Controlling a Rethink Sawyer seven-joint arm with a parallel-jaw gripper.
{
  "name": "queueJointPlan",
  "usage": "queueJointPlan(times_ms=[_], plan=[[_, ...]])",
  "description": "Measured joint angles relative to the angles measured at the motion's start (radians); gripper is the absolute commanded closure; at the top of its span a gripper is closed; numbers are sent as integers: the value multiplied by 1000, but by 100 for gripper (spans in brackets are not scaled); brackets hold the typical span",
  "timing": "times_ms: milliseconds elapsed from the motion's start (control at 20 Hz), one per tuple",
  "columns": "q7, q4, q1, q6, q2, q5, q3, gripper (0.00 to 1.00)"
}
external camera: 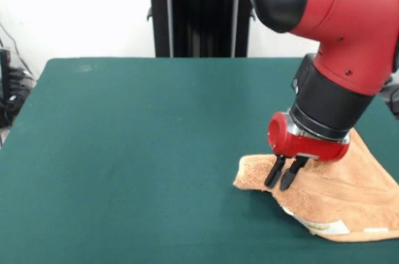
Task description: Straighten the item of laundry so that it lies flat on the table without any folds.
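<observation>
The orange-tan towel (336, 189) lies crumpled at the table's near right in the front view, folded over itself, and runs past the right edge of the picture. Its left corner (244, 178) points toward the table's middle. A white care tag (329, 226) shows at its near edge. My gripper (278, 185) comes down from the red arm onto the towel's left part. Its two black fingers (274, 173) stand close together, pinching the cloth near the fold's front edge. The arm hides the towel's far side. The dark green table (137, 151) bears the towel.
The robot's black pedestal (199, 14) stands at the table's far edge. Cables and dark gear (9, 89) hang off the table's left side. The green top stretches to the left of the towel.
</observation>
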Motion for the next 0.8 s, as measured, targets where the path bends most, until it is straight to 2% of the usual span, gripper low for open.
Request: queueJointPlan(times_ms=[300,350,500,600,800], plan=[[46,53,70,14,-28,22,-74,100],[88,78,121,44,-56,22,-126,100],[129,96,170,84,-83,22,-170,100],[179,113,231,147,-123,22,-223,100],[217,130,283,205,-171,23,-273,100]])
